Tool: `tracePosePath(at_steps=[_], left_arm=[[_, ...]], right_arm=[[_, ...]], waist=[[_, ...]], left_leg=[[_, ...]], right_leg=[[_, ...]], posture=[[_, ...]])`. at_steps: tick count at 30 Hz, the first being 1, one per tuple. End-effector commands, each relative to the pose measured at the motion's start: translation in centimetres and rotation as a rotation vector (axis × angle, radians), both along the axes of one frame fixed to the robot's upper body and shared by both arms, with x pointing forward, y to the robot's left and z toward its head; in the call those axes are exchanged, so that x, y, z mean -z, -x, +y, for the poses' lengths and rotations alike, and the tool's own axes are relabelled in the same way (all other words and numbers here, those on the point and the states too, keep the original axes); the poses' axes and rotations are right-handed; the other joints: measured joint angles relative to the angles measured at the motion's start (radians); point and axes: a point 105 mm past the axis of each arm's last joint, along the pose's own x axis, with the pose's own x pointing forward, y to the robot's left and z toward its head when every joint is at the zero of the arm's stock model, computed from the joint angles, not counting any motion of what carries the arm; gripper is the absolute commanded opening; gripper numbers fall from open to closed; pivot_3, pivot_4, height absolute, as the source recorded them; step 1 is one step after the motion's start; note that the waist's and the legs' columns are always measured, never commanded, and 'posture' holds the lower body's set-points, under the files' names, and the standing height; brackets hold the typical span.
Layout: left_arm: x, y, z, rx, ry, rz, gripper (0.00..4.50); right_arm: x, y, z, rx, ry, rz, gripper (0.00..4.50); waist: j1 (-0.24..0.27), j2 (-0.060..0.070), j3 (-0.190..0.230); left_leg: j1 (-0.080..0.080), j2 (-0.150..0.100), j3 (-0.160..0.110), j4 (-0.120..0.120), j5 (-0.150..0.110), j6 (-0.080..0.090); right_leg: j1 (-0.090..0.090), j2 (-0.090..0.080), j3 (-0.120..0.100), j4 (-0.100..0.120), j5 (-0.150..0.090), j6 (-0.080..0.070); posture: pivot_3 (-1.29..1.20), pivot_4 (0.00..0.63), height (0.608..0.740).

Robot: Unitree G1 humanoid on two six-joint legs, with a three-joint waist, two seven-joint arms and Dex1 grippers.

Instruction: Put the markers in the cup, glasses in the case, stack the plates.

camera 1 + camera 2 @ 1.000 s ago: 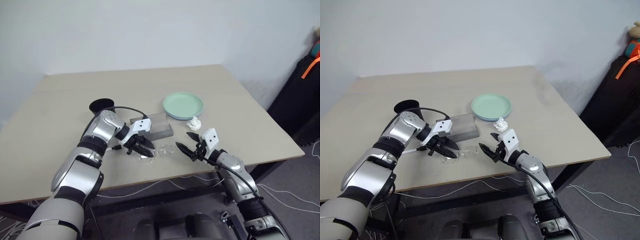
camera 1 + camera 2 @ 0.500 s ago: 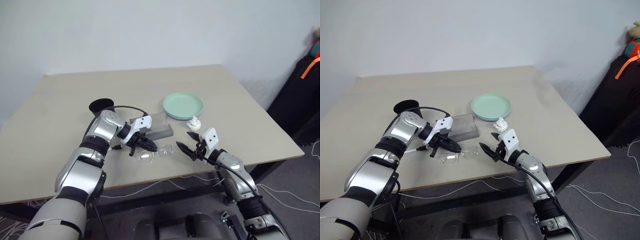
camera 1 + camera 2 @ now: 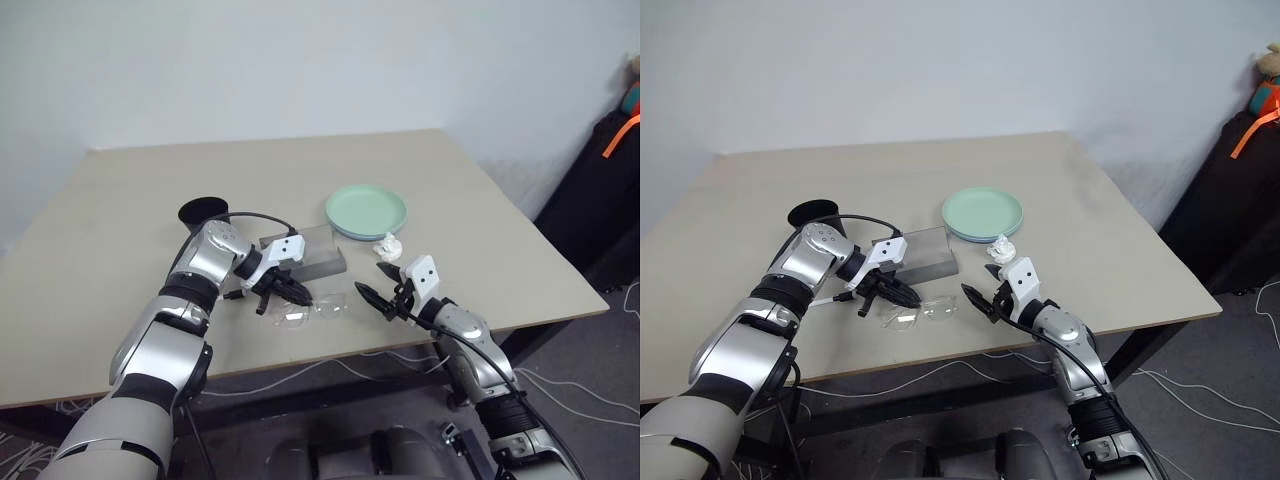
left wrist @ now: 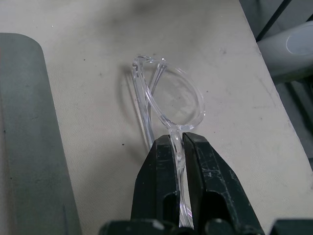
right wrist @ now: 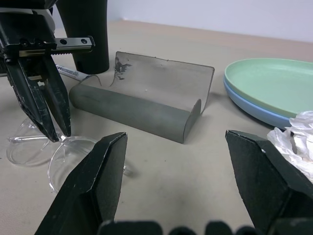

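Just in front of the grey case [image 3: 305, 251], near the table's front edge, the glasses [image 4: 168, 105] lie with their long axis parallel to it, the left gripper [image 4: 177, 147] clamped on their frame, while the right gripper [image 3: 378, 288] waits beside them, jaws apart.

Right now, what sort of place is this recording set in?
Probably a plain lab or test room: a bare table by a blank wall, loose cables on the floor.
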Motion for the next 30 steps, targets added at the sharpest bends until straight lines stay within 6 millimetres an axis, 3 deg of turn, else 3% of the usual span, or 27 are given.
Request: tracePosePath(at_steps=[1, 4, 14, 19, 29, 30], left_arm=[[0.0, 0.2, -0.1, 0.019, -0.007, -0.004, 0.65], [0.1, 0.0, -0.3, 0.012, -0.008, -0.017, 1.49], [0.2, -0.1, -0.5, 0.003, 0.0, -0.029, 1.49], [-0.4, -0.5, -0.9, -0.015, 0.03, -0.039, 0.31], [-0.9, -0.5, -0.9, -0.009, 0.041, -0.026, 0.31], [-1.1, -0.4, -0.9, -0.009, 0.051, -0.02, 0.15]], right_arm=[[-1.4, -0.5, 0.0, 0.01, -0.014, -0.057, 3.49], [-1.4, -0.6, 0.0, 0.013, -0.013, -0.057, 3.49], [-1.3, -0.6, -0.1, 0.023, -0.011, -0.058, 3.49], [-1.1, -0.5, 0.1, 0.02, -0.013, -0.055, 3.49], [-1.1, -0.6, 0.2, 0.016, -0.012, -0.056, 3.49], [-1.1, -0.6, 0.2, 0.016, -0.012, -0.056, 3.49]], waist=[[0.0, 0.0, 0.0], [0.0, 0.0, 0.0], [0.0, 0.0, 0.0], [0.001, 0.0, 0.0], [0.0, 0.0, 0.0], [0.0, 0.0, 0.0]], left_leg=[[0.0, 0.0, 0.0, 0.0, 0.0, 0.0], [0.0, 0.0, 0.0, 0.0, 0.0, 0.0], [0.0, 0.0, 0.0, 0.0, 0.0, 0.0], [0.0, 0.0, 0.0, 0.0, 0.0, 0.0], [0.001, 0.0, -0.003, 0.002, -0.002, -0.003], [0.001, 0.0, -0.003, 0.002, -0.002, -0.003]], right_leg=[[0.0, 0.0, 0.0, 0.0, 0.0, 0.0], [0.0, 0.0, 0.0, 0.0, 0.0, 0.0], [0.0, 0.0, 0.0, 0.0, 0.0, 0.0], [0.001, 0.0, 0.0, 0.0, 0.0, 0.0], [0.003, 0.0, -0.001, 0.0, 0.0, 0.0], [0.003, 0.0, -0.001, 0.001, 0.0, 0.0]], posture=[[0.0, 0.0, 0.74], [0.0, 0.0, 0.74], [0.0, 0.0, 0.74], [0.0, 0.0, 0.74], [0.0, 0.0, 0.74], [0.0, 0.0, 0.74]])
